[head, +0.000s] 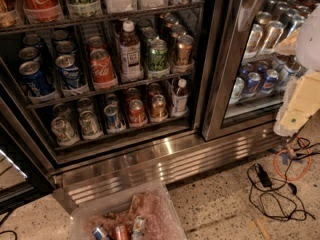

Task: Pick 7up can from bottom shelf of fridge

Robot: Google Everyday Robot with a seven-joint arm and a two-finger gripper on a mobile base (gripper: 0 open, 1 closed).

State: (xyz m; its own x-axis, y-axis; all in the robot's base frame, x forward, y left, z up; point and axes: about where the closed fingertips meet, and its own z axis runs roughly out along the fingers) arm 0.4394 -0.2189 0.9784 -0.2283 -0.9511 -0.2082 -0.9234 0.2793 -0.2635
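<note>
Two pale silvery-green cans stand side by side at the left end of the fridge's (pixel 165 166) bottom shelf (pixel 120 135), the 7up can (pixel 63 130) leftmost, while my gripper (pixel 299 106) hangs well apart at the right edge, its state untellable.

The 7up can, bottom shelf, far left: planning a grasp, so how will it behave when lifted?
The 7up can likely feels rigid but slippery: smooth metal sides. Standing upright in a tight row, it may knock the neighbouring can. The pincer sits far right, away from it.
</note>
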